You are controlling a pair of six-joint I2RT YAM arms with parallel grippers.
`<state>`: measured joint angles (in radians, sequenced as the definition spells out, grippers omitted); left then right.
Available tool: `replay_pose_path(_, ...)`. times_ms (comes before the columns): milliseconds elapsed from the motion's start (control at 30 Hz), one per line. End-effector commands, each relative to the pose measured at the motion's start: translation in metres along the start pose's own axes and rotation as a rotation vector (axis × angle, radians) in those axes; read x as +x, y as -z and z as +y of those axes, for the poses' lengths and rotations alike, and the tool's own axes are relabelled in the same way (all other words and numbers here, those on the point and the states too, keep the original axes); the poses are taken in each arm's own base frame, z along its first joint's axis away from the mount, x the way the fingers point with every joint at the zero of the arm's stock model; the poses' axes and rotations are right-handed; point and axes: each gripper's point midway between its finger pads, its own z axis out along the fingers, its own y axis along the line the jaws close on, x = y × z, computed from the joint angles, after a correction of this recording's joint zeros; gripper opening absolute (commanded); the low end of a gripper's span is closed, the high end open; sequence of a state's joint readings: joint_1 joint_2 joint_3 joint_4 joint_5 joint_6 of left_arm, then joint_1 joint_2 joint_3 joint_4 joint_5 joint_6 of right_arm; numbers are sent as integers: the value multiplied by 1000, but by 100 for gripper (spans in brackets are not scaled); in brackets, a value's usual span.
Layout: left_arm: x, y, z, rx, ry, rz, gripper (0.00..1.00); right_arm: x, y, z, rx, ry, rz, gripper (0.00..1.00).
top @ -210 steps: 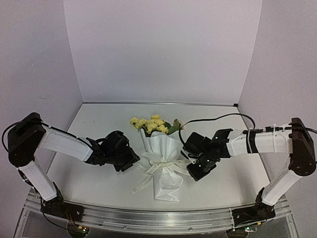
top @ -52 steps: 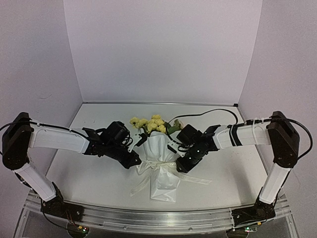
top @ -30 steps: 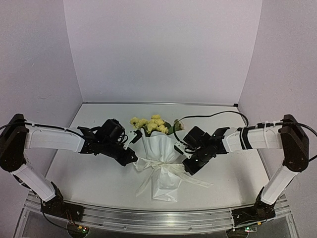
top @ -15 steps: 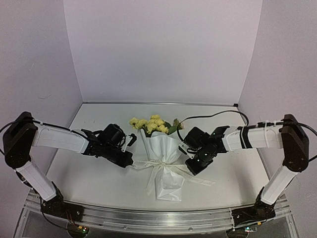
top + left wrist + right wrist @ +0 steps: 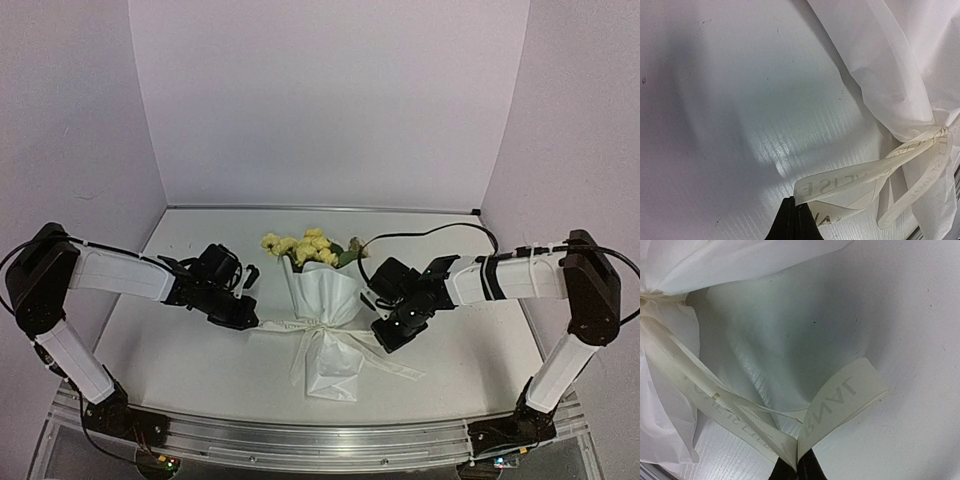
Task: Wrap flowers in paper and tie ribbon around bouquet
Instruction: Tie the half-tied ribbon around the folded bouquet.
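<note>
Cream ribbon point(image 5: 297, 325) round the bouquet point(image 5: 325, 290) — left end effector point(image 5: 252, 323) and right end effector point(image 5: 387, 340) each clamp it.

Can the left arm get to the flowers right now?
Probably yes: the flowers are close, nothing between. But the left gripper is shut on the ribbon and must let go first.

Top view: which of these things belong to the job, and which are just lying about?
Part of the job: flowers, paper, ribbon, left gripper and right gripper, each pinching the ribbon.
Just lying about: nothing; the black cable is the right arm's own.
</note>
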<state>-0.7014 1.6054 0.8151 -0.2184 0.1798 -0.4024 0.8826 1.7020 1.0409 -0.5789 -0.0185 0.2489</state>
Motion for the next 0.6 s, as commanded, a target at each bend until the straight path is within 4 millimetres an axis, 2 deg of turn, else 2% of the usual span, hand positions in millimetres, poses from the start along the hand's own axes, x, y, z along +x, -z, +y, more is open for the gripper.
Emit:
replay_pose_path(0,21,4,60,-189,124,65,0,38,2,-38,170,-30,144,0)
replay_pose_path(167,19,7,70,-195,162,60,0,41,3,-40,177,-35,145,0)
replay_pose_path(400,15,7,61,-143,158,47,0,35,4,-31,139,-58,142,0)
replay_pose_path(567,4,10,53,-108,148,21,0,33,5,-28,117,-77,129,0)
